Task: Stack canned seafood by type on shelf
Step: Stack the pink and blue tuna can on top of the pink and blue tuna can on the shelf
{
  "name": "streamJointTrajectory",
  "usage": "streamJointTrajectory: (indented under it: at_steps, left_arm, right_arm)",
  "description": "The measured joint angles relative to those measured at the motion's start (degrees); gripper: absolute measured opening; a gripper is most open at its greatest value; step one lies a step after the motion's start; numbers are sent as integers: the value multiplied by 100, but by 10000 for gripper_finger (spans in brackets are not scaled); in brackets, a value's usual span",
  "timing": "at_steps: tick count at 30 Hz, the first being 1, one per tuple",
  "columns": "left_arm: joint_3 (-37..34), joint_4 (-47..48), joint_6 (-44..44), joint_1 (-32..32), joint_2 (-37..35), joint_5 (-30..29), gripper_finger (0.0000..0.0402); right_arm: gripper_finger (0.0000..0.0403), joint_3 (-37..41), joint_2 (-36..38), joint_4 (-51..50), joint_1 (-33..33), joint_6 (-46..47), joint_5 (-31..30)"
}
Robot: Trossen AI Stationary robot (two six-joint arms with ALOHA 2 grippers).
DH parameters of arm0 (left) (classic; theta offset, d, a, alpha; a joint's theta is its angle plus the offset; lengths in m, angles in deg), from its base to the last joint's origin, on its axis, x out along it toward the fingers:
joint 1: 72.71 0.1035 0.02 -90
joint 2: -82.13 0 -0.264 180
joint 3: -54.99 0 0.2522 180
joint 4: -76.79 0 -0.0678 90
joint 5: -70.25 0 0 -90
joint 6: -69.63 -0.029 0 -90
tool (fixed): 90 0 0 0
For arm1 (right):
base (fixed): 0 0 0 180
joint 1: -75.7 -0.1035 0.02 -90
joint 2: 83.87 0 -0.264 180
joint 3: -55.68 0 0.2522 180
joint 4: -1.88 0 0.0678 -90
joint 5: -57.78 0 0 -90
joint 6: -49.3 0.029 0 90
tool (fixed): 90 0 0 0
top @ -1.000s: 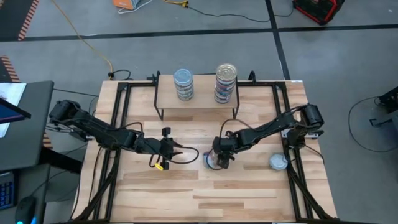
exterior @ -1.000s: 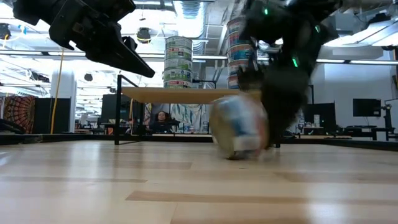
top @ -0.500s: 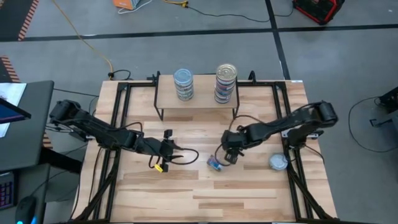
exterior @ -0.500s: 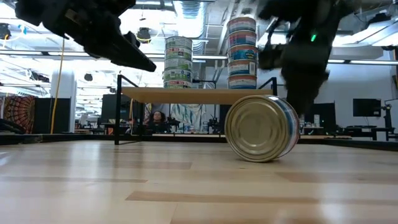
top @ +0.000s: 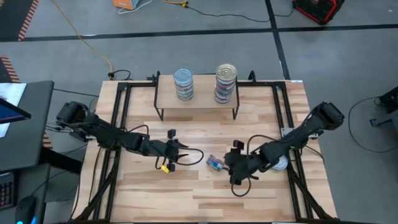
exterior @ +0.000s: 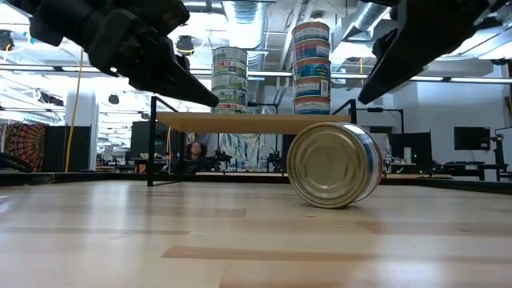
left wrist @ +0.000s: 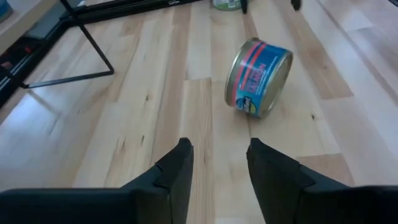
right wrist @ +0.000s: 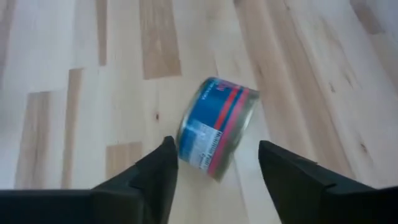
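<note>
One tin (top: 214, 163) with a blue and red label lies on its curved side wall on the table, its gold end (exterior: 332, 164) facing the near edge. My left gripper (top: 181, 154) stands open to the left of it, fingers pointing at it (left wrist: 258, 78). My right gripper (top: 230, 165) hovers open just right of it and above it (right wrist: 214, 127). On the shelf (top: 196, 99) stand two stacks of tins, a bluish-topped one (top: 183, 84) and a gold-topped one (top: 226, 81). Another tin (top: 280, 163) stands flat on the table under the right arm.
Black frame rails (top: 118, 124) run along the table's left and right sides. The shelf's thin black legs (left wrist: 93, 50) stand on the table behind the lying tin. Bare wood (top: 186, 193) stretches toward the near edge.
My right gripper has let go of the blue and red tin, risen and drawn back toward the table's right and near edges. The tin, blurred under the fingers a second ago, now lies still on its side wall. My left gripper has edged a little toward the tin.
</note>
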Motion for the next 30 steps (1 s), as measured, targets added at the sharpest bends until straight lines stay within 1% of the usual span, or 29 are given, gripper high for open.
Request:
streamJointTrajectory:
  at_steps: [3,6,8,10,13,16,19,24,27,30]
  left_arm:
    - [33,-26,3,0,18,-5,158]
    - [33,-2,3,0,-14,-67,171]
    - [34,11,6,0,-36,-83,178]
    - [38,86,8,0,-34,-128,181]
    - [38,138,10,0,-32,-210,183]
    - [38,210,29,0,-33,-275,183]
    - [38,231,33,0,-34,-350,183]
    - [38,277,33,0,-34,-383,183]
    - [38,344,33,0,-34,-385,183]
    - [38,349,33,0,-34,-394,183]
  right_arm:
    - [283,4,-68,21,6,21,29]
    - [314,0,-61,144,66,344,-46]
    - [328,0,-62,283,92,622,-266]
    - [335,0,-113,498,18,679,-713]
    - [337,-2,-377,941,-135,476,-1327]
    - [331,-2,-774,1467,-205,172,-1528]
    - [325,0,-1130,1714,-219,36,-1824]
    - [318,-2,-1533,1807,-356,96,-2706]
    - [318,-2,-1640,2074,-392,181,-2761]
    - [318,0,-1655,2093,-409,439,-2706]
